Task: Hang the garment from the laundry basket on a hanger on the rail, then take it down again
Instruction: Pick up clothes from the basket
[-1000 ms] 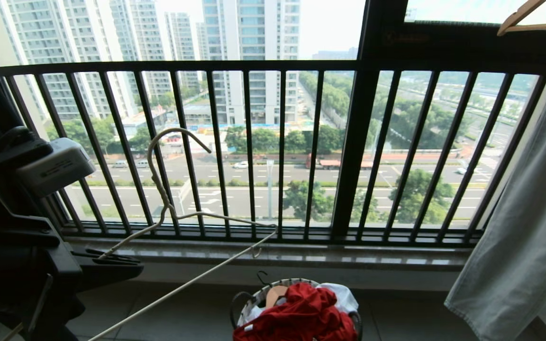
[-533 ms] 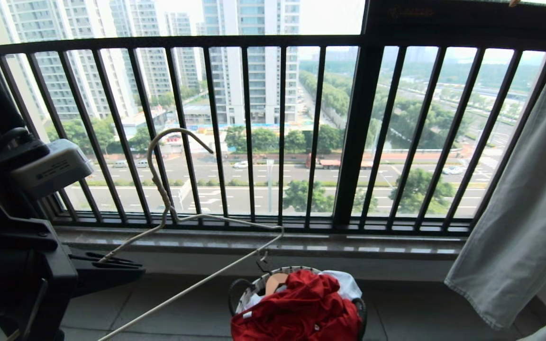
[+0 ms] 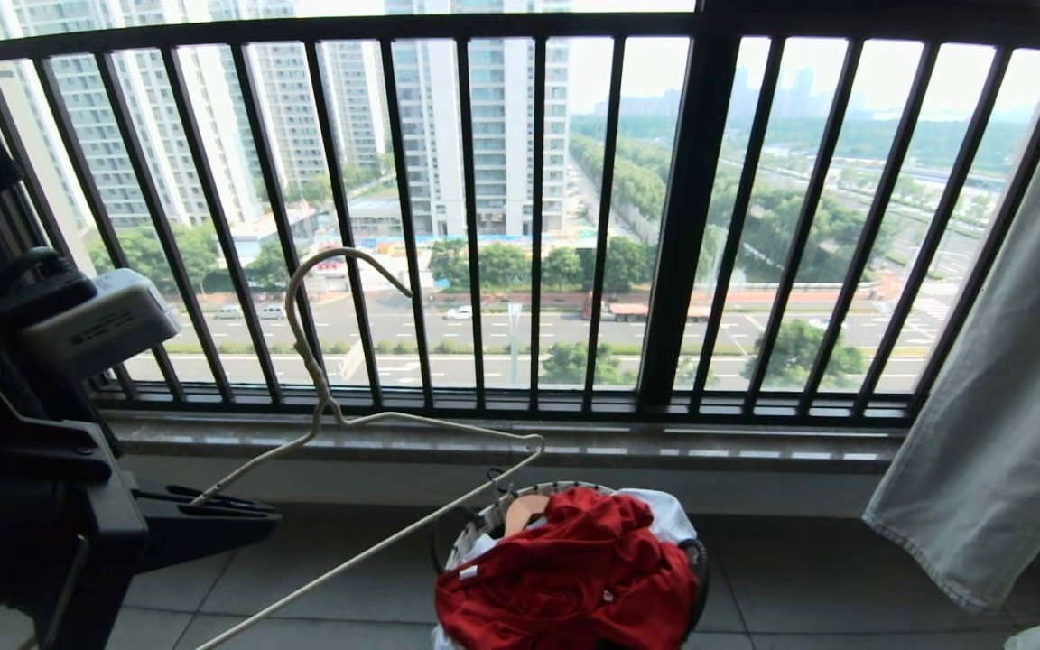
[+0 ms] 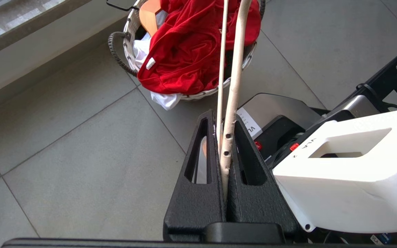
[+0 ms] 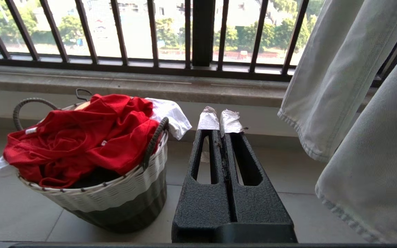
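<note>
At the left edge of the head view the left gripper (image 3: pixel 213 506) reaches out from the dark arm, its 2 black fingers (image 4: pixel 198 193) clamped together on one end of the thin cream-white wire hanger (image 3: pixel 376 420). The hanger slants up and to the right from that grip, its long bent metal hook curling up in front of the thin black barred window railing (image 3: pixel 520 217), and its lower wire running down toward the floor. In the left wrist view the hanger's wires (image 4: pixel 231 86) rise straight out from between the pressed fingers.

To the right of the hanger's far corner, on the grey tiled floor (image 3: pixel 800 578) just below the stone window sill (image 3: pixel 664 447), stands the small round woven laundry basket with a whitish rim and dark loop handles (image 5: pixel 115 193). The red short-sleeved T-shirt (image 3: pixel 574 578) lies crumpled on top of it, spilling over the rim, with a bit of white cloth (image 3: pixel 660 519) showing beneath and behind it. The tip of a light-wood hanger (image 3: pixel 524 510) with a dark hook pokes up at the basket's back edge.

The right gripper (image 5: pixel 221 119) shows in its own wrist view, low beside the basket, its 2 black fingers (image 5: pixel 205 172) pressed together on nothing, their tips wrapped in whitish tape.

At the far right a pale grey-green garment (image 3: pixel 998 388) hangs down in front of the railing, its hem above the floor.
</note>
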Controlling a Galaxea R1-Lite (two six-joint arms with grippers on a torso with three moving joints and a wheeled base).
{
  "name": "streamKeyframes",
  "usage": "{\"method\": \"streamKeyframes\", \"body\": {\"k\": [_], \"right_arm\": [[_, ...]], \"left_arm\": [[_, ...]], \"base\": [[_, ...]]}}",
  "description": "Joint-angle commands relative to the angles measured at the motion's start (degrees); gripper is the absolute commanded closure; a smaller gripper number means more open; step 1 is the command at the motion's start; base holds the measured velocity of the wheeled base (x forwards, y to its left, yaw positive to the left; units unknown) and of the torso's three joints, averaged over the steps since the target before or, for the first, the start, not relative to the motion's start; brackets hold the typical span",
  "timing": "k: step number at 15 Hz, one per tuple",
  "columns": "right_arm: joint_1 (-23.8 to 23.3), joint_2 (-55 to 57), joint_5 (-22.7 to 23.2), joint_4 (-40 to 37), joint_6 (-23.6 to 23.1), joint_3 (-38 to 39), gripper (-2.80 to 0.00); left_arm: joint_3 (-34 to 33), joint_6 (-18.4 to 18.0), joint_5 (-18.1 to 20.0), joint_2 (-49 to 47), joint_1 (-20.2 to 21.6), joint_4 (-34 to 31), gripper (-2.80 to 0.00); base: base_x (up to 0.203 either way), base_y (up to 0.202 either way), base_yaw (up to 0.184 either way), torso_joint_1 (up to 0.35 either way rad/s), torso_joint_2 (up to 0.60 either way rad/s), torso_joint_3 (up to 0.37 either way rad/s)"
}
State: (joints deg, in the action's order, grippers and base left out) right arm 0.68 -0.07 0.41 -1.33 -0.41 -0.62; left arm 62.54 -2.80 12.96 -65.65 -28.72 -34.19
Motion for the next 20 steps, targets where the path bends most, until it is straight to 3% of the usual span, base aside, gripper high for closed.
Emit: {"method": "streamKeyframes", "body": {"k": [1, 20], "right_arm": [[0.0, 0.1, 0.0, 0.0, 0.0, 0.0, 0.0], [0.0, 0.1, 0.0, 0.0, 0.0, 0.0, 0.0]], "left_arm": [[0.0, 0.0, 0.1, -0.2, 0.0, -0.2, 0.0], [0.0, 0.2, 0.4, 1.5, 0.0, -0.2, 0.0]], "base": [[0.0, 0.0, 0.0, -0.015, 0.11, 0.101], [0.0, 0.0, 0.0, 0.0, 0.01, 0.006]]}}
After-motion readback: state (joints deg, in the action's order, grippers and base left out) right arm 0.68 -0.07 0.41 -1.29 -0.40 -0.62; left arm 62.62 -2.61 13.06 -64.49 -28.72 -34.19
